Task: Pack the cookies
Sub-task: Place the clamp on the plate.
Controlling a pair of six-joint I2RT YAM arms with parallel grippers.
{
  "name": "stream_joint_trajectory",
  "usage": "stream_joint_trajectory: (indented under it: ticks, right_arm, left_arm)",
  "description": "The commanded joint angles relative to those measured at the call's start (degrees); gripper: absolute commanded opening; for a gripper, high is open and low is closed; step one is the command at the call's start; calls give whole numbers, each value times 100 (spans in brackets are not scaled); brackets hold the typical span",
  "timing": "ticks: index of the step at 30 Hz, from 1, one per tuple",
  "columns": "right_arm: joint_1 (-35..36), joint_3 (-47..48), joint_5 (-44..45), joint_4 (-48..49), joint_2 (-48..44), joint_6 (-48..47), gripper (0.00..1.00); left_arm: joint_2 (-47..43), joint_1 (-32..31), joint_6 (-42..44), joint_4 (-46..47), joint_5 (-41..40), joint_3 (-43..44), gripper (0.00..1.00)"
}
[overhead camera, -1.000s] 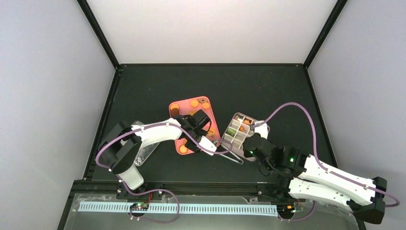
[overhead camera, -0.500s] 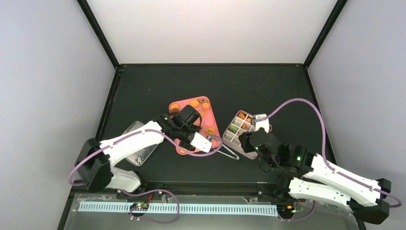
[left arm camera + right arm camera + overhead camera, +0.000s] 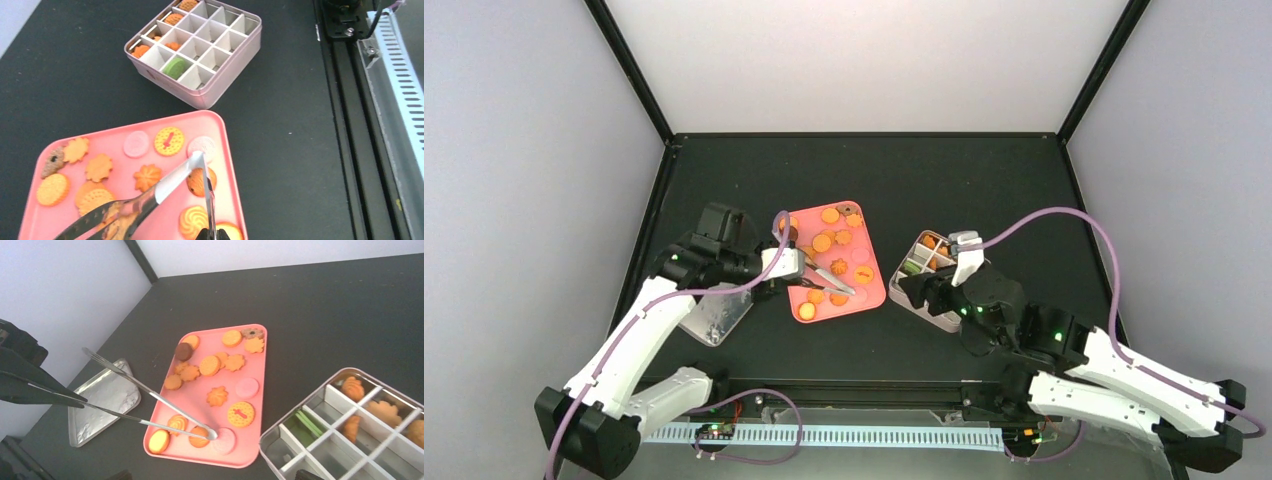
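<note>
Several cookies [image 3: 822, 243], mostly orange with a few pink ones, lie on a pink tray [image 3: 871, 295]. My left gripper [image 3: 776, 262] is shut on the handle end of long metal tongs [image 3: 170, 182]. The tongs' tips meet over the tray's near right corner, between an orange chip cookie [image 3: 197, 182] and a pale pink cookie [image 3: 202, 146]; the tips hold nothing. A divided tin [image 3: 220, 90] right of the tray holds a green cookie [image 3: 175, 67] and some orange ones. My right gripper [image 3: 914, 290] hovers open at the tin's near left corner, nothing between its fingers.
A silver lid [image 3: 719, 320] lies left of the tray, under the left arm. The black frame rail [image 3: 345, 100] runs along the table's near edge. In the right wrist view the tin's rim [image 3: 280, 437] fills the lower right.
The left arm has swung left, drawing the tongs from beside the tin back over the tray. The right gripper has opened wide and shifted left along the tin.
</note>
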Motion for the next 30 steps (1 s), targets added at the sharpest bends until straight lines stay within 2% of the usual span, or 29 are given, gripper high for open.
stream_joint_trajectory:
  ticks: [1,14,23,25,30]
  right_arm:
    - [20,-141,-439,546,283,-176,86]
    - [26,8,-633,819,1260,-636,84]
    - [-13,-34,-785,1120,1566,-755,83]
    - [-41,-59,-859,1214,1591,-748,83]
    - [-49,-166,-807,1119,1479,-636,82]
  left_arm:
    - [-215,63,-322,67,479,-407,2]
    - [-328,63,942,-308,-1075,-1399,2]
    - [-67,56,1163,166,-1887,-2034,2]
    - [-23,54,1167,272,-1947,-2110,7]
    - [113,17,1184,456,-1934,-2147,28]
